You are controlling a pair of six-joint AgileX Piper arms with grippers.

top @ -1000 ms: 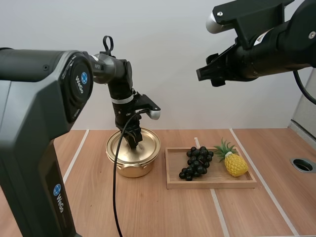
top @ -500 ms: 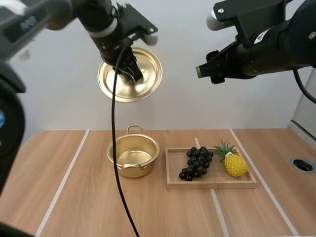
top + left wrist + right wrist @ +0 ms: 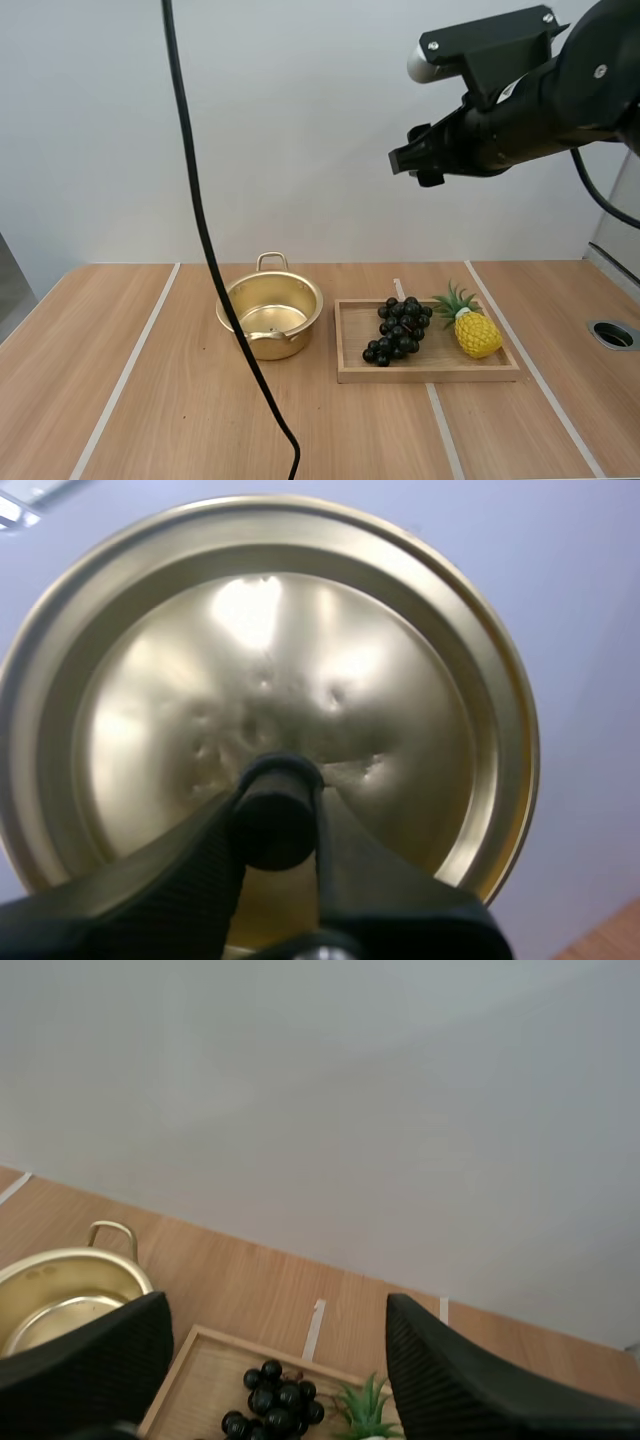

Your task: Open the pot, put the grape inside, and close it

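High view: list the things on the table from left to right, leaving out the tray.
pot → grapes → pineapple → round hole in the tabletop

We could read no writing, label, brand, number or sign on anything in these views.
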